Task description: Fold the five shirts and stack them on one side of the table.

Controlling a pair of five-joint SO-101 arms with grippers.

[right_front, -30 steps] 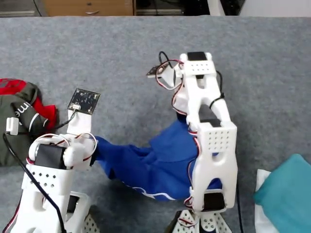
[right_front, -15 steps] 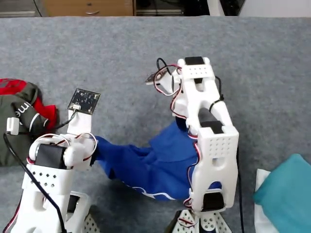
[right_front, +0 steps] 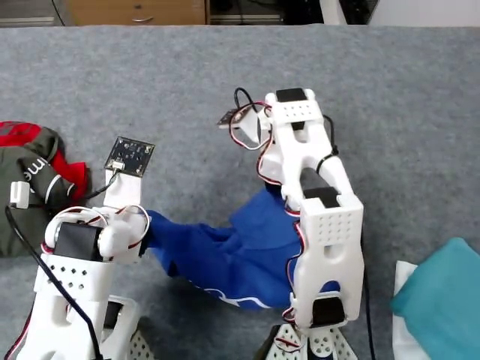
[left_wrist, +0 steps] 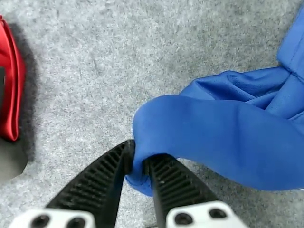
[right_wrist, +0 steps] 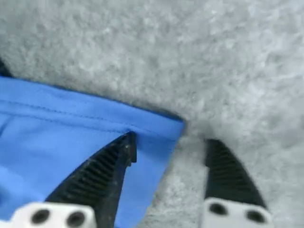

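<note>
The blue shirt (right_front: 225, 255) lies bunched between both grippers. The right arm (right_front: 322, 225) has swung slightly toward the left arm. The right gripper (right_wrist: 168, 142) stands wide, straddling the shirt's corner. The left gripper (left_wrist: 140, 154) stays clamped on a fold. Likely meaning: a second grip is being lined up for spreading.

The blue shirt (right_front: 225, 259) lies crumpled on the grey table (right_front: 172, 90). My left arm (right_front: 75, 259) meets its left end, and my right arm (right_front: 319, 217) stretches over its right part. A red and olive clothes heap (right_front: 30, 176) sits well left of it, a teal shirt (right_front: 442, 300) well right.
</note>
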